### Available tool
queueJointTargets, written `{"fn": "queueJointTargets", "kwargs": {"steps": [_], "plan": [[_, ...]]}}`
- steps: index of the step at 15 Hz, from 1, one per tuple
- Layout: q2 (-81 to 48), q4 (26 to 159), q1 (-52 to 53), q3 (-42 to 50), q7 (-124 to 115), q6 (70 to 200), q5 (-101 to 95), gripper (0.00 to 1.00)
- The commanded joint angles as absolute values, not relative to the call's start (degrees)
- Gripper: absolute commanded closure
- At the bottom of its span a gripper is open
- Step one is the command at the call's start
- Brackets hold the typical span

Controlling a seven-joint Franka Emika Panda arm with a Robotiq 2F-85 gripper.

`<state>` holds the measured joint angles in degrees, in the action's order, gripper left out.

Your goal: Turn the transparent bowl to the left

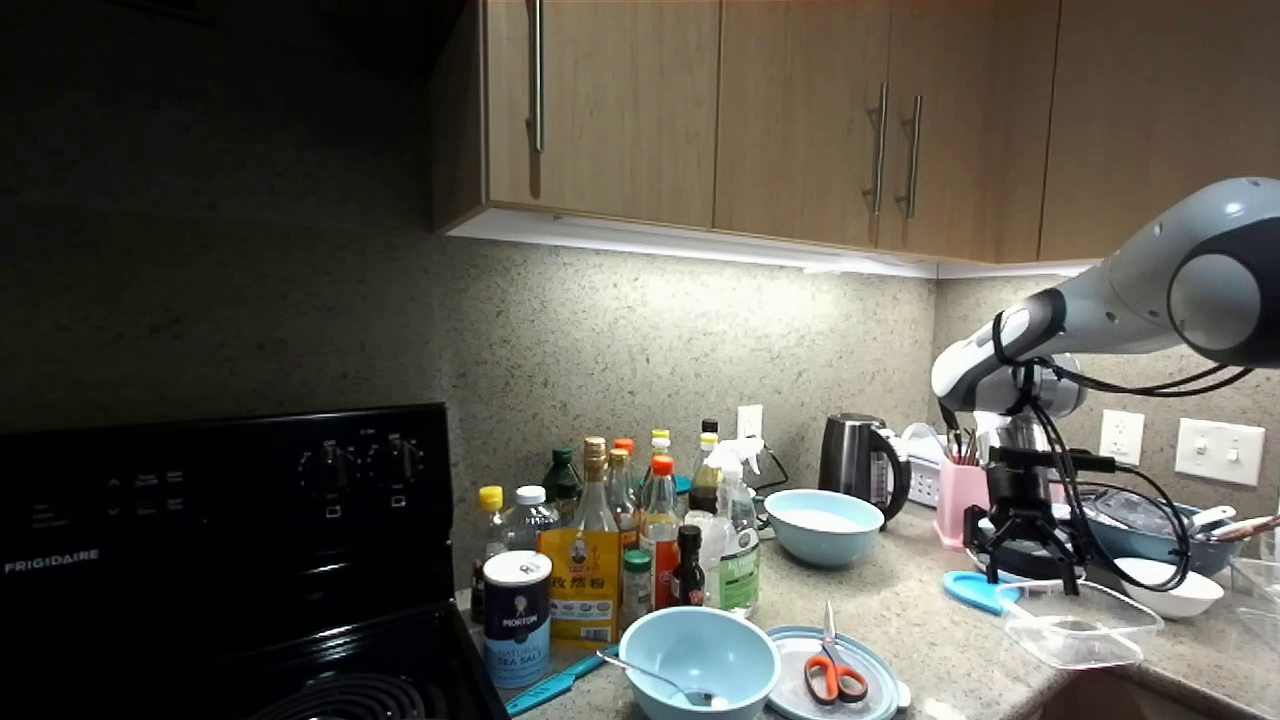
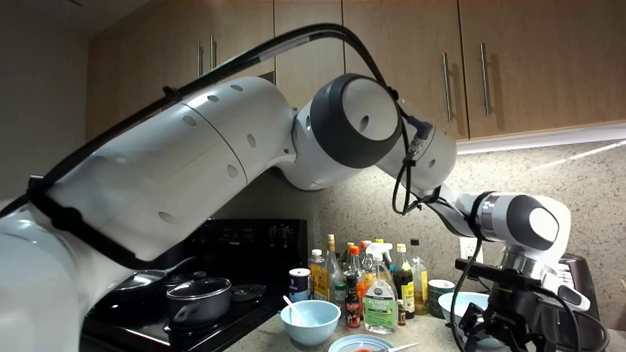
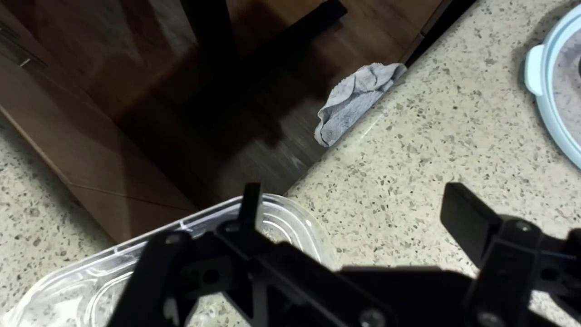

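In an exterior view, transparent bowl (image 1: pixel 1080 630) is lower right, on the counter (image 1: pixel 900 610). Taking it as the boxy clear tub. Gripper (image 1: pixel 1032 578) is at its upper-left part, fingertips apart.

In an exterior view, gripper is lower right, fingers cropped by the bottom edge. Pale-blue bowl (image 2: pixel 313 322) lower centre; transparent bowl out of frame.

Wrist view: fingers (image 3: pixel 467 222) wide apart, one overlapping the tub's end at lower centre, one over counter. Contact: can't tell.

Looks like lining up, turn not begun. Next probably: straddle the end wall, pinch, swing left.
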<state>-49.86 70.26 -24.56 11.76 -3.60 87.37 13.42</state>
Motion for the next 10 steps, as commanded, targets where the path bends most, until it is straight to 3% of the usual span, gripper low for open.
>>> {"fn": "queueJointTargets", "kwargs": {"steps": [1,10], "plan": [[-55.9,60.9,-28.4,10.5,-11.1,82.4,19.2,0.0],[-58.4,58.7,-28.2,10.9,-7.9,82.5,16.9,0.0]]}}
